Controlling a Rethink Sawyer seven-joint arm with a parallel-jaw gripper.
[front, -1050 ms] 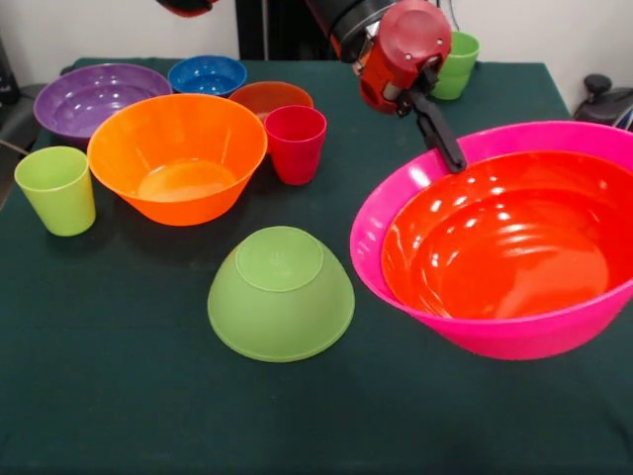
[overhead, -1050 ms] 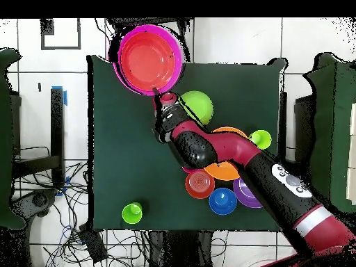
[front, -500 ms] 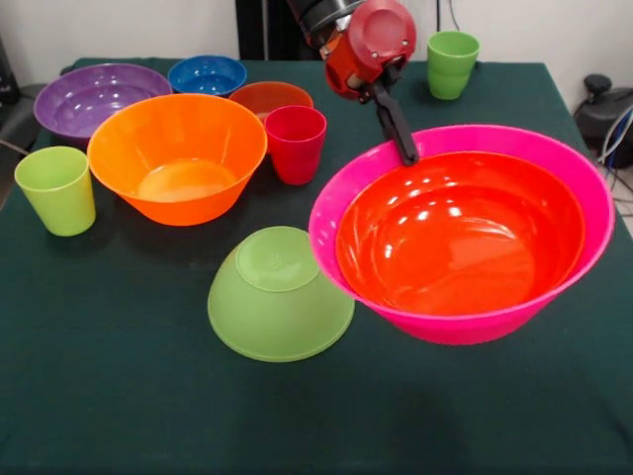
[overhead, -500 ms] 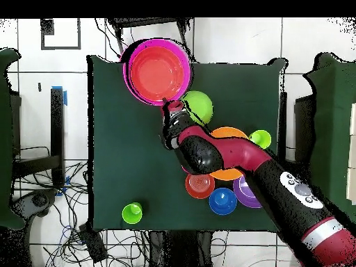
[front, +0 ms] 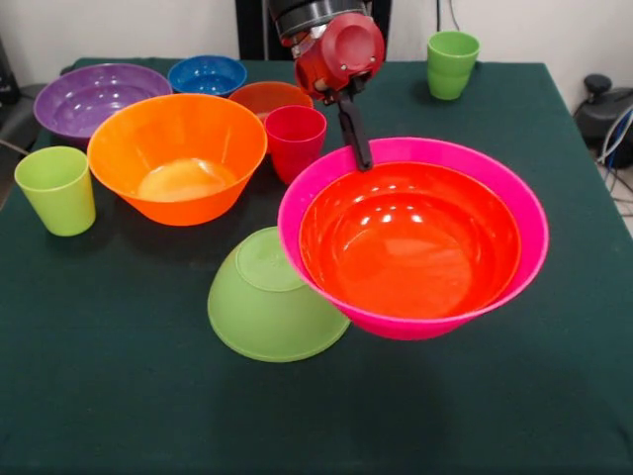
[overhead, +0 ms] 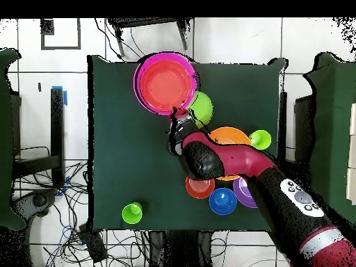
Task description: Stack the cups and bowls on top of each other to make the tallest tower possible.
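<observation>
The jaws of the gripper [front: 362, 158] are clamped on the far rim of the pink bowl [front: 326, 193], held off the bench [front: 119, 396] with the orange bowl [front: 410, 242] nested inside. The pair overlaps the upturned lime green bowl [front: 267, 307] at its 8 o'clock. At 10 o'clock stand the red-pink cup [front: 295, 143] and the yellow-orange bowl [front: 178, 158], with a green cup [front: 55, 190] beyond. Only the overhead view shows the arm [overhead: 229, 161] crossing above the bowls at the bench's far side.
</observation>
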